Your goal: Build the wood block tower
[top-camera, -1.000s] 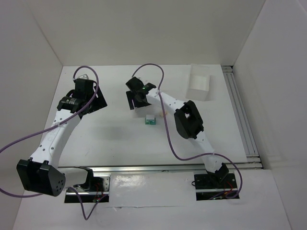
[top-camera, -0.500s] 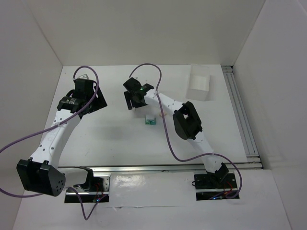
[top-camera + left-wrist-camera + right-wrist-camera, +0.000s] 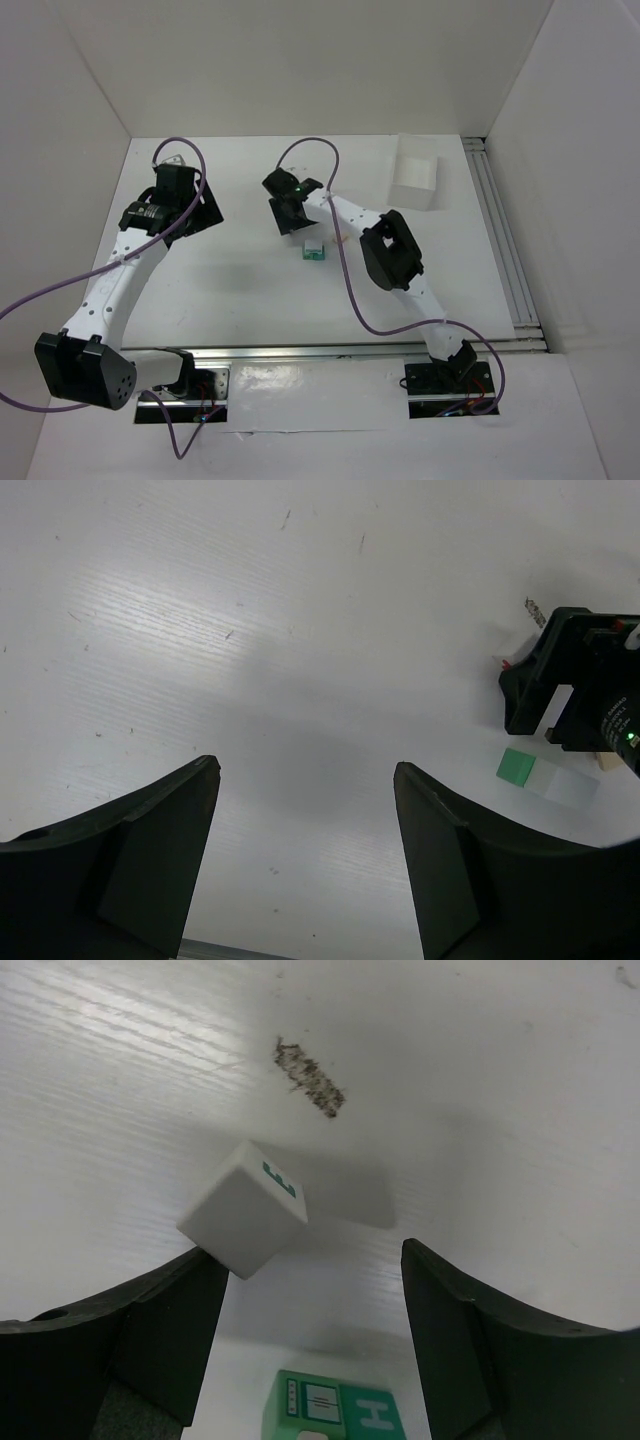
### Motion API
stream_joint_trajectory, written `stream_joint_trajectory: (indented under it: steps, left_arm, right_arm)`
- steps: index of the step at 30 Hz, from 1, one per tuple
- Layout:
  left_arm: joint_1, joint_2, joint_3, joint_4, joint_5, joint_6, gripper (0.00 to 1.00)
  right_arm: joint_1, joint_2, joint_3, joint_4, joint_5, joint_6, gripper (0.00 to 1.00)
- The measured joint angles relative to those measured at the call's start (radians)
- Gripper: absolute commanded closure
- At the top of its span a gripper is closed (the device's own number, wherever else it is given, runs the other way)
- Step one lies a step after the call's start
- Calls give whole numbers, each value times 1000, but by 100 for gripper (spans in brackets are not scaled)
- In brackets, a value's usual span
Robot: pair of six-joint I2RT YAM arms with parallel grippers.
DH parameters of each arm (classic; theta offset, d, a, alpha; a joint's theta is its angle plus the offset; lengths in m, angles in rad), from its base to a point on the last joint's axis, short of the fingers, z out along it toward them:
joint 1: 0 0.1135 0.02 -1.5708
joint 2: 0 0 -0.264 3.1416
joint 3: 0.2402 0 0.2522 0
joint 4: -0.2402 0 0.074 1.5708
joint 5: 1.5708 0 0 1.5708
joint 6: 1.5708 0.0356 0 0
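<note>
While the left gripper point(image 3: 305, 768) gapes over table point(image 3: 250, 630), the spread right gripper point(image 3: 312, 1250) is close to a white block point(image 3: 243, 1210).

A teal-green wooden cube point(image 3: 335, 1408) sits near the middle of the table, its green faces printed in white, one with an H. A pale piece point(image 3: 565, 785) touches it; whether it lies on top or just beside cannot be told. Slightly farther and to the left is a white cube point(image 3: 245, 1210) bearing a teal letter E, apart from the green one and turned at an angle to it.
</note>
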Motion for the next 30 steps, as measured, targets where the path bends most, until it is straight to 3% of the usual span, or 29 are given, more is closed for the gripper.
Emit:
stream_joint_trajectory:
  steps: [6, 12, 15, 21, 27, 30]
  left_arm:
    - [0, 0, -1, 0, 0, 0, 17]
    - [0, 0, -11, 3, 0, 0, 17]
    - [0, 0, -17, 4, 0, 0, 18]
    - [0, 0, -21, 4, 0, 3, 18]
    - [0, -1, -32, 5, -11, 4, 18]
    - [0, -1, -32, 5, -13, 4, 18]
  right_arm:
    - [-26, -20, -27, 2, 14, 11, 26]
    - [-34, -74, -68, 32, -71, 20, 26]
    - [-34, -104, -71, 47, -110, 42, 14]
    - [-34, -107, -55, 58, -107, 106, 13]
    - [-34, -81, -45, 61, -82, 177, 27]
    - [-34, -66, -43, 68, -77, 193, 29]
